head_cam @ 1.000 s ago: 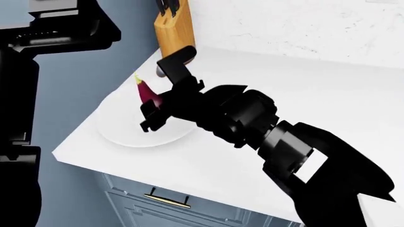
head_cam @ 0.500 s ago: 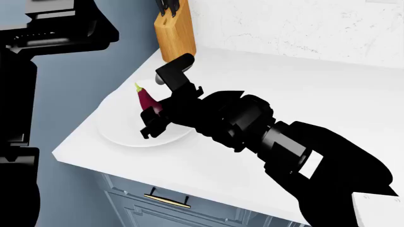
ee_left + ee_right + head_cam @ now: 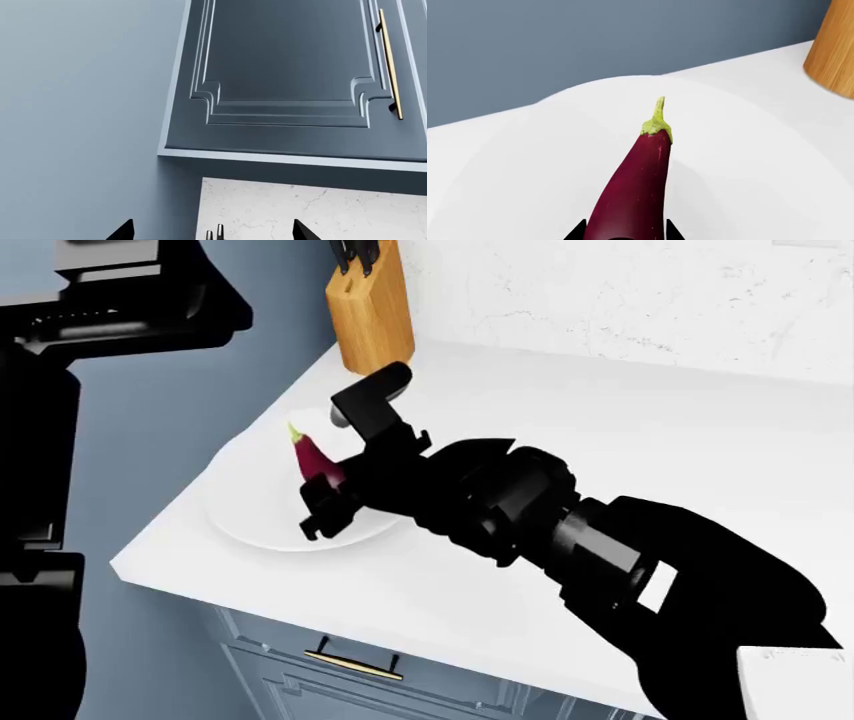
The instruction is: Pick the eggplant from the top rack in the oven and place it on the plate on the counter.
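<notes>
Clamped on the eggplant [image 3: 634, 190], jaws of the right gripper [image 3: 331, 472], one on each side of the wide dark end, as seen in the right wrist view. Holds the eggplant over the plate [image 3: 254, 510], tilted, with the yellow-green stem cap pointing away from the gripper and up toward the knife block [image 3: 370, 312]. Cannot tell from the head view whether the eggplant touches the plate or hangs just above it. In the right wrist view, only white plate surface [image 3: 527, 165] all around the eggplant, and a piece of the wooden block [image 3: 834, 50] beyond the plate rim.

Plate lying on the counter [image 3: 641, 430], near its corner, on the near side of the knife block. Right arm reaching across the counter toward the plate. Below the counter edge, near the plate, a blue-grey cabinet front with a brass handle [image 3: 352, 660].

Left gripper [image 3: 212, 234]: only two black fingertips [image 3: 123, 231] at the edge of the left wrist view, well apart, nothing between them, so released. Faces an upper cabinet door [image 3: 287, 75] with a brass handle [image 3: 390, 65] and a marbled wall [image 3: 320, 210] under it, far from the plate.
</notes>
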You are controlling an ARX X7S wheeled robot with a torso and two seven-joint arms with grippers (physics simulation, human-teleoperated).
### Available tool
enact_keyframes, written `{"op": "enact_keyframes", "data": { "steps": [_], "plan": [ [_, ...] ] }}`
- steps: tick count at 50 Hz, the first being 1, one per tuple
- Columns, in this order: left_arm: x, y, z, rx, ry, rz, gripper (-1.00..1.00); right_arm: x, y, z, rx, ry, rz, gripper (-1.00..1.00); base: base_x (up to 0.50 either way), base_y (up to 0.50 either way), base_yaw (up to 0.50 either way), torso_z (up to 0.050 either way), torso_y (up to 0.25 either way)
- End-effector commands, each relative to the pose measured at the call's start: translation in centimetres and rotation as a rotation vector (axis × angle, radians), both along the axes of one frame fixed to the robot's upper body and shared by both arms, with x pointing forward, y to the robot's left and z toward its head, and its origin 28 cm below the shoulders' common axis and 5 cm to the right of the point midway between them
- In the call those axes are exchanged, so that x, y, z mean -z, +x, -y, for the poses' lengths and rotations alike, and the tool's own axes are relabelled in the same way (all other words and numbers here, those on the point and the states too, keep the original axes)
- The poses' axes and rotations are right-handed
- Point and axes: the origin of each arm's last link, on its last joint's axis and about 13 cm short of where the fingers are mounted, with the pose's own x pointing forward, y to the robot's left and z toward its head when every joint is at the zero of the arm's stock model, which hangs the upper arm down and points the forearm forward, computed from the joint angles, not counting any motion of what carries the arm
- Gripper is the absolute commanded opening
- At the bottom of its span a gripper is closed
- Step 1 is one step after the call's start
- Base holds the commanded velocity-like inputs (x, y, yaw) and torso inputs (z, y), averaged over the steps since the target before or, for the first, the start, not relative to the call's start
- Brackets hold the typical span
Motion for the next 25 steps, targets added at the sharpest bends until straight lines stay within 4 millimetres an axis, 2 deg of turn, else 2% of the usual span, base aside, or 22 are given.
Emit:
{"op": "enact_keyframes", "data": {
  "steps": [1, 25],
  "plan": [
    [0.02, -0.04, -0.05, -0.002, -0.003, 0.000, 1.00, 0.06, 0.03, 0.01, -0.007, -0.007, 0.008, -1.00, 0.00, 0.00, 0.00, 0.000, 0.000],
    [0.15, -0.07, -0.14, -0.005, -0.004, -0.003, 1.00, -0.29, 0.29, 0.22, 0.010, 0.004, 0.013, -1.00, 0.00, 0.00, 0.00, 0.000, 0.000]
  ]
}}
